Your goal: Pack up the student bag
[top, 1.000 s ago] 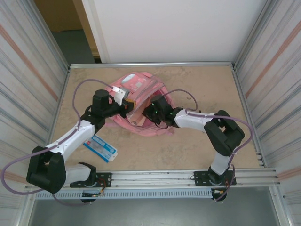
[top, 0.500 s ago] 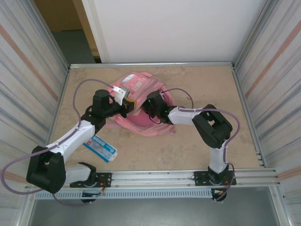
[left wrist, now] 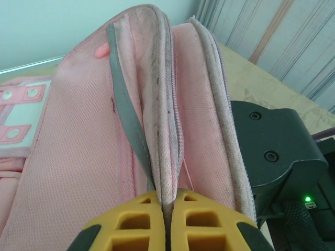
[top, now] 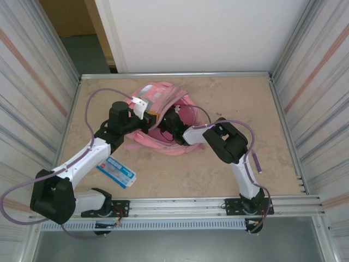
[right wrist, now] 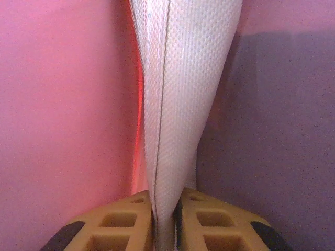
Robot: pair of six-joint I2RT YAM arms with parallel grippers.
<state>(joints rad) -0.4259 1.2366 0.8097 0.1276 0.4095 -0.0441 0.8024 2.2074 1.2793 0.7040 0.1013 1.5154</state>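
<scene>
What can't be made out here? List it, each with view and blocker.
Inside of the student bag: top view, both arms cover the opening.
Which bag part the right tool pinches: right wrist view, too close.
Print on packet: top view, too small.
Base of left tool: left wrist view, cut by bottom edge.

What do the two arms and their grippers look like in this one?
Both the left arm and right arm have white links, bulky black joint housings and a looping lilac cable. The left gripper and right gripper have yellow fingers with rectangular cut-outs and black corners.
</scene>
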